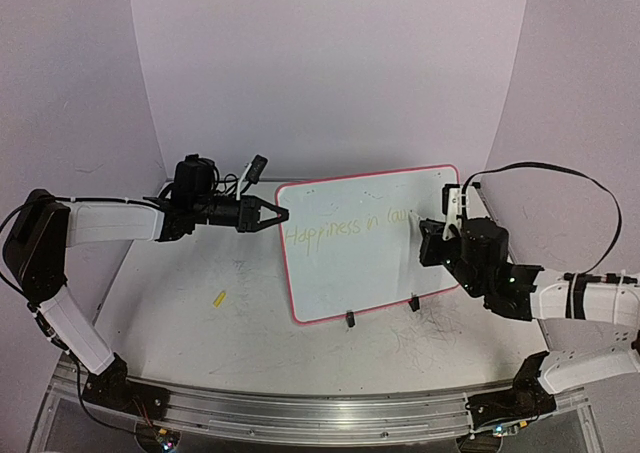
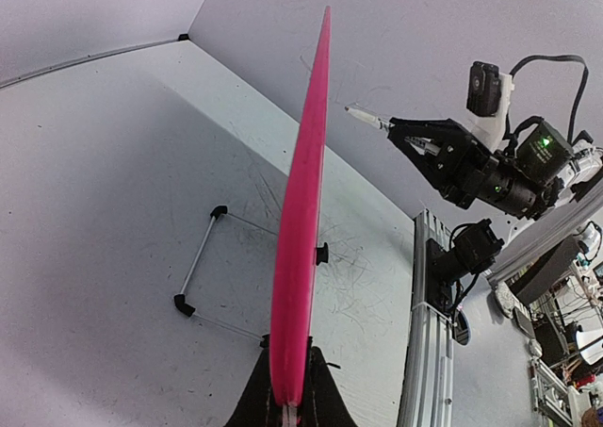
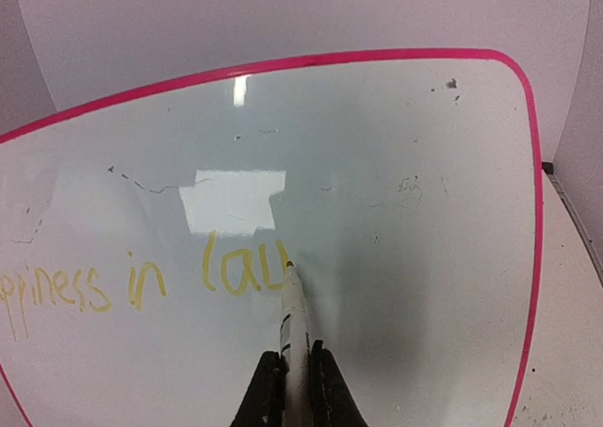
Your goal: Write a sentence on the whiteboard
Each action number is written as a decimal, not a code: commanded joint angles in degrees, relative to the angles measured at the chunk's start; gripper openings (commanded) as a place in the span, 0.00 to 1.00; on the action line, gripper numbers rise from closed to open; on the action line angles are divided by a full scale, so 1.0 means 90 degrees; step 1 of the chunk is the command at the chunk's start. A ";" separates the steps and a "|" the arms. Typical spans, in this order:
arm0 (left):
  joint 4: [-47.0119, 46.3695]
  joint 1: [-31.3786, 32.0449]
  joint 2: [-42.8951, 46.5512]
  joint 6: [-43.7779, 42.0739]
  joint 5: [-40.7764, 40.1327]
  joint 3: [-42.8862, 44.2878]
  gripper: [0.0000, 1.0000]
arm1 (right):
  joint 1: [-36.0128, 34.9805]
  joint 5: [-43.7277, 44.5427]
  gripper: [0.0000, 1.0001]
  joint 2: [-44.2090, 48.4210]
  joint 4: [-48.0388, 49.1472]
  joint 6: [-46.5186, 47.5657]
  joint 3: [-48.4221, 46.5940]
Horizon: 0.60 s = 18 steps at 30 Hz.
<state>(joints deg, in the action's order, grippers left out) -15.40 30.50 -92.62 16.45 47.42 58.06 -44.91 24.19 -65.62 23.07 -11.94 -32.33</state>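
Here the left gripper (image 2: pixel 290 375) is clamped on the pink-red rim of the whiteboard (image 2: pixel 300 210), at the board's left edge. In the left wrist view the board runs edge-on straight ahead of the fingers, standing upright on the surface (image 2: pixel 113 210).

The right gripper (image 3: pixel 294 356) is closed tight around a white marker (image 3: pixel 294 319), which sticks out forward from between its fingers. The marker's tip touches the board's face just ahead of this gripper, at the end of the sentence (image 3: pixel 141 281). The sentence is written in faint yellow-green and stretches away to the left of the right gripper. The part seen from that wrist reads roughly "ppiness in lau", with the tip on the last stroke.

From overhead, the board stands between the two grippers, its written face toward the arm bases. Its two small black clip feet (image 1: pixel 351 320) rest on the surface along its lower edge.

A small yellow piece (image 1: pixel 219 297) lies on the surface, nearer the arm bases than the left gripper and apart from the board. Left of the left gripper in its own view, behind the board, a thin wire stand with black ends (image 2: pixel 200 262) rests on the surface.
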 commanded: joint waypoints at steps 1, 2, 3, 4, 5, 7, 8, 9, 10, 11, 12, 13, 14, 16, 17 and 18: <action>0.0395 0.0058 0.0135 -0.0261 -0.0230 0.0199 0.00 | 0.0051 0.0127 0.00 0.0293 0.0171 0.0154 0.0096; 0.0399 0.0061 0.0135 -0.0262 -0.0229 0.0194 0.00 | 0.0064 0.0099 0.00 0.0298 0.0171 0.0155 0.0110; 0.0402 0.0060 0.0135 -0.0264 -0.0226 0.0190 0.00 | 0.0078 0.0068 0.00 0.0299 0.0171 0.0155 0.0125; 0.0401 0.0062 0.0138 -0.0265 -0.0224 0.0189 0.00 | 0.0104 0.0032 0.00 0.0290 0.0171 0.0155 0.0143; 0.0401 0.0061 0.0144 -0.0263 -0.0232 0.0190 0.00 | 0.0136 -0.0005 0.00 0.0282 0.0171 0.0150 0.0153; 0.0407 0.0058 0.0138 -0.0265 -0.0236 0.0189 0.00 | 0.0223 -0.0108 0.00 0.0278 0.0171 0.0127 0.0172; 0.0411 0.0058 0.0135 -0.0265 -0.0237 0.0194 0.00 | 0.0266 -0.0138 0.00 0.0279 0.0171 0.0109 0.0183; 0.0412 0.0058 0.0135 -0.0265 -0.0235 0.0192 0.00 | 0.0313 -0.0153 0.00 0.0279 0.0171 0.0098 0.0187; 0.0412 0.0057 0.0135 -0.0265 -0.0230 0.0195 0.00 | 0.0355 -0.0166 0.00 0.0279 0.0171 0.0089 0.0194; 0.0412 0.0058 0.0129 -0.0265 -0.0227 0.0195 0.00 | 0.0400 -0.0219 0.00 0.0275 0.0179 0.0088 0.0194; 0.0412 0.0058 0.0127 -0.0265 -0.0228 0.0198 0.00 | 0.0438 -0.0271 0.00 0.0265 0.0198 0.0087 0.0187; 0.0412 0.0058 0.0120 -0.0265 -0.0222 0.0205 0.00 | 0.0467 -0.0333 0.00 0.0250 0.0224 0.0098 0.0179; 0.0412 0.0058 0.0116 -0.0265 -0.0218 0.0209 0.00 | 0.0490 -0.0378 0.00 0.0221 0.0257 0.0104 0.0163; 0.0412 0.0058 0.0115 -0.0263 -0.0205 0.0209 0.00 | 0.0512 -0.0404 0.00 0.0169 0.0326 0.0104 0.0137; 0.0411 0.0060 0.0119 -0.0260 -0.0208 0.0206 0.00 | 0.0522 -0.0434 0.00 0.0159 0.0383 0.0109 0.0137; 0.0411 0.0064 0.0121 -0.0259 -0.0210 0.0203 0.00 | 0.0533 -0.0467 0.00 0.0153 0.0435 0.0115 0.0140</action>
<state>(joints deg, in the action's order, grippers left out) -15.35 30.50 -92.62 16.44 47.44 58.06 -40.57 21.60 -63.68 23.51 -11.20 -30.59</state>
